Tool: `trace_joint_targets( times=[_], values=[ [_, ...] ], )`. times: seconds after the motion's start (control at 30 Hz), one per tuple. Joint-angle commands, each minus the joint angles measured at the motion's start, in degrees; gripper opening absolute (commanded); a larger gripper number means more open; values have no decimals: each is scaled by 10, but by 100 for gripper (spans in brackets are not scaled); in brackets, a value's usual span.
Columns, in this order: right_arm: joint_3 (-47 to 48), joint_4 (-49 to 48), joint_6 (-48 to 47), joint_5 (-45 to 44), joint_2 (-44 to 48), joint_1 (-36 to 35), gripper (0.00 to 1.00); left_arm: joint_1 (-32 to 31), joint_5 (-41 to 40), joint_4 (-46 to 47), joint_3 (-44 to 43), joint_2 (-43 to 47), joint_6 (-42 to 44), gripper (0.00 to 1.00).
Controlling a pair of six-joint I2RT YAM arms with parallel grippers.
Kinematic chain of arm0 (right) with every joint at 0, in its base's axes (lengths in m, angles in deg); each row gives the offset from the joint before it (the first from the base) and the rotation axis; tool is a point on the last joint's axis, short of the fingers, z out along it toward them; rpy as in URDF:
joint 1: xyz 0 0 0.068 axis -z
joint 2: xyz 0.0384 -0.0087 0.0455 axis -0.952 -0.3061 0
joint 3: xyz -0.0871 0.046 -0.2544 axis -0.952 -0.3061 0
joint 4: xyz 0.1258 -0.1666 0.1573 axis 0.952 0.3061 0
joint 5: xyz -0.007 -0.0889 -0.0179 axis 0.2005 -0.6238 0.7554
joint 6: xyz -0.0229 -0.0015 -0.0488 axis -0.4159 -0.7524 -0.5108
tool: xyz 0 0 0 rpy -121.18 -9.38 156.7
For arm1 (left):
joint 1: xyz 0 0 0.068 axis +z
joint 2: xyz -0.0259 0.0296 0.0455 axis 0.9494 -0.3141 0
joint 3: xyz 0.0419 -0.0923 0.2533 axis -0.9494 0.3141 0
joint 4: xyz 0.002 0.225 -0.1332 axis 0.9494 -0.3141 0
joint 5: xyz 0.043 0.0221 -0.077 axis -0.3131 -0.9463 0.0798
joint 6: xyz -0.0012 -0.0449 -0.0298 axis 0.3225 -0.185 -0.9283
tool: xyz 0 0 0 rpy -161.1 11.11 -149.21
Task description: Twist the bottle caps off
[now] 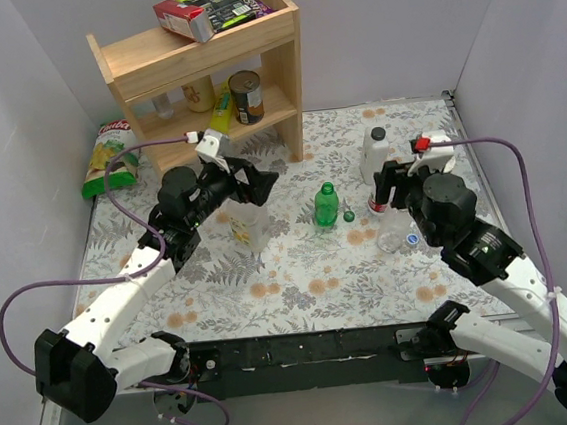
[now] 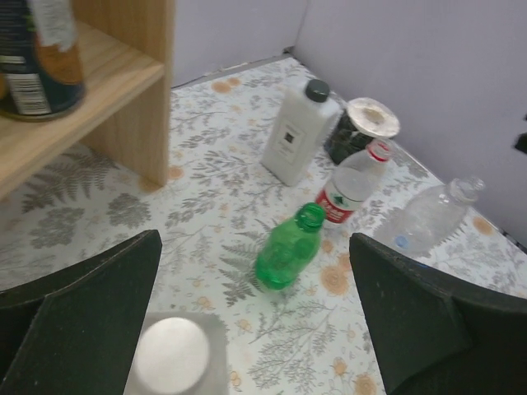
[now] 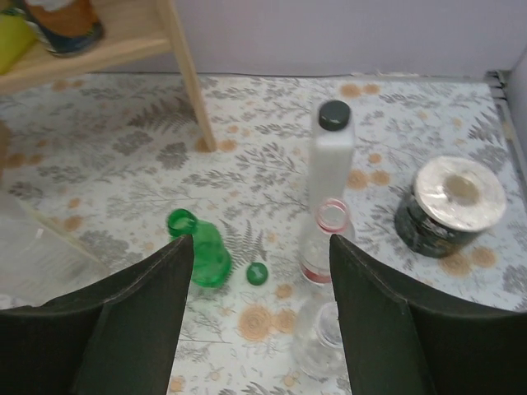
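Our left gripper point(image 1: 248, 181) stands wide open at centre left of the top view, its fingers either side of the white cap point(image 2: 171, 354) on the large clear bottle point(image 1: 246, 226). The right gripper point(image 1: 392, 187) hangs open and empty, right of centre. The green cap point(image 3: 257, 273) lies loose on the desk point(image 1: 300, 281) beside the green bottle point(image 3: 202, 251). We judge the white cap light, hard and ribbed, and its bottle thin and easily tipped. We should pinch the cap's rim squarely and brace the bottle's body.

Overhead, wrists; green bottle point(image 1: 326, 205) seemingly shared
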Motion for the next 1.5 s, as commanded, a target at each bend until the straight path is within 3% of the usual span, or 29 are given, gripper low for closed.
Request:
trace_joint_targets(
  times=[0.0,0.27,0.57,1.1,1.2,1.23,1.4,1.47],
  values=[
    [80,-37,-1,132,-78,-21,73,58,-56,-36,-31,7,23,98],
    [190,-81,-14,210,-267,-115,81,83,-200,-47,-18,16,88,98],
    [280,-107,-24,240,-413,-161,82,83,-278,-30,-1,31,101,98],
    [411,-67,-34,262,-580,-165,78,82,-304,-23,3,50,108,98],
    [413,-62,-34,259,-591,-165,74,81,-303,-23,2,52,109,98],
    [413,-61,-33,256,-594,-166,66,80,-303,-23,3,53,110,98],
    [413,-57,-36,252,-610,-166,55,78,-302,-23,2,56,110,98],
    [415,-52,-37,253,-614,-166,45,78,-301,-23,2,56,111,98]
  ],
)
